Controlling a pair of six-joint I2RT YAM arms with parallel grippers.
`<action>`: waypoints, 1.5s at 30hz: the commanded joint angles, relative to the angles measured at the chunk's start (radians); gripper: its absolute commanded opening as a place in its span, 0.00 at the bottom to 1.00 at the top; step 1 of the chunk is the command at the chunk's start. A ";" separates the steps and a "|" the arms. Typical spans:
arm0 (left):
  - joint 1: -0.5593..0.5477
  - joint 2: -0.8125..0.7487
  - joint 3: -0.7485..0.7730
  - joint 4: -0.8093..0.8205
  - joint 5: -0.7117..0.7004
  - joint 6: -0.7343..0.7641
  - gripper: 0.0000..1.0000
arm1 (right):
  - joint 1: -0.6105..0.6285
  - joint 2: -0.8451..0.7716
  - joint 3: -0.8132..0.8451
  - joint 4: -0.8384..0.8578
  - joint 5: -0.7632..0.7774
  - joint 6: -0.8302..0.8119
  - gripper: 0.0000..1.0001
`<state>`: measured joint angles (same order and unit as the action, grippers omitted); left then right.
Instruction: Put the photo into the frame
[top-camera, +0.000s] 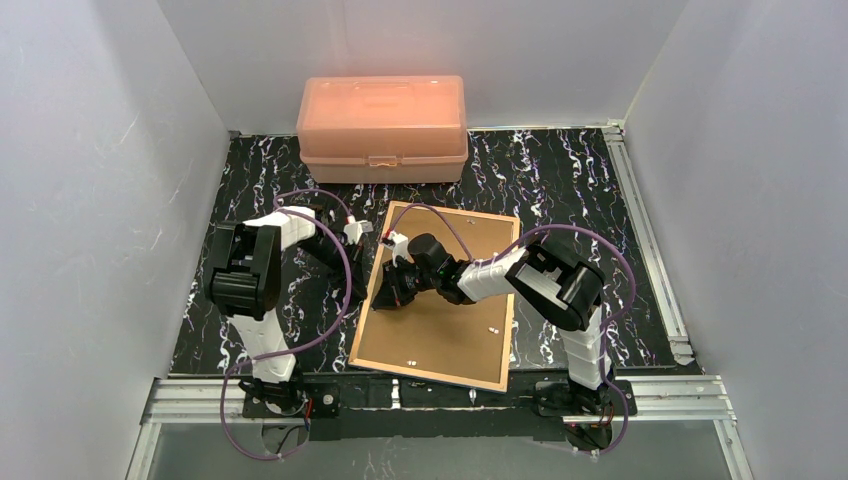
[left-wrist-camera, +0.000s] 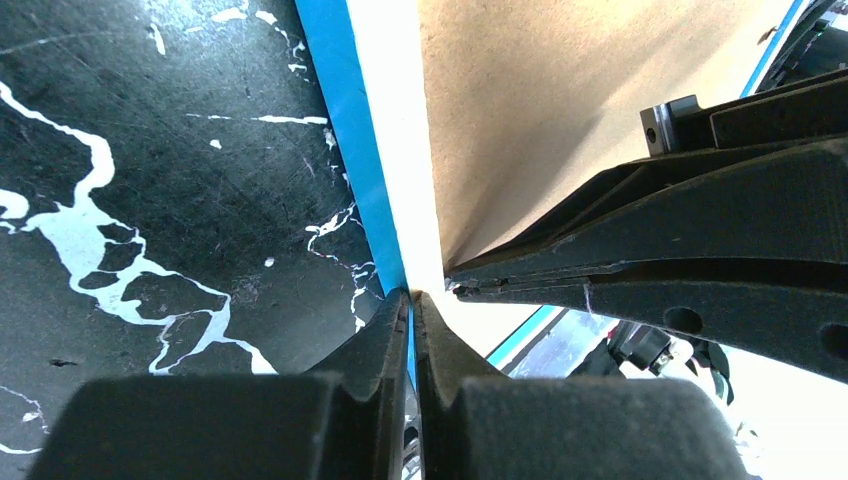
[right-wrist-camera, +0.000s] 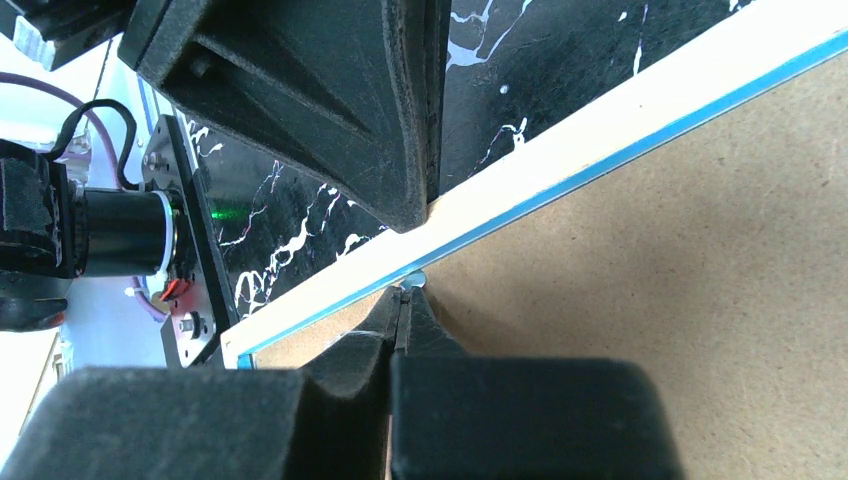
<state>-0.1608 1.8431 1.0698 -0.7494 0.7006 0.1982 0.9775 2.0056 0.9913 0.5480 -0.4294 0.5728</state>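
**Two tools meet at the frame's rim**

From where the right tool looks, its own two dark fingers are pressed together. Their tips sit right at the line where the brown fibreboard backing meets the rim of the frame. Something small and silvery glints at those tips; I can't make out what it is. The rim runs as a slanted pale band with a thin blue stripe. On its far side the left tool comes down with its tips touching the pale outer edge. Beyond lies the black, white-veined tabletop. Off to the side sit a dark motor housing and a purple cable.
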 joint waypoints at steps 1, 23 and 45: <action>-0.021 0.036 -0.007 0.022 -0.013 0.008 0.00 | 0.028 0.043 0.008 -0.029 0.012 -0.021 0.01; -0.042 0.067 0.012 0.037 -0.013 -0.023 0.00 | 0.058 0.122 0.101 -0.022 -0.136 -0.084 0.01; -0.012 -0.061 0.041 -0.036 -0.045 0.001 0.06 | -0.209 -0.101 0.015 -0.010 -0.029 0.013 0.33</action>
<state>-0.1787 1.8465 1.0893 -0.7837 0.6792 0.1802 0.7860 1.9465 1.0206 0.5156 -0.5068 0.5655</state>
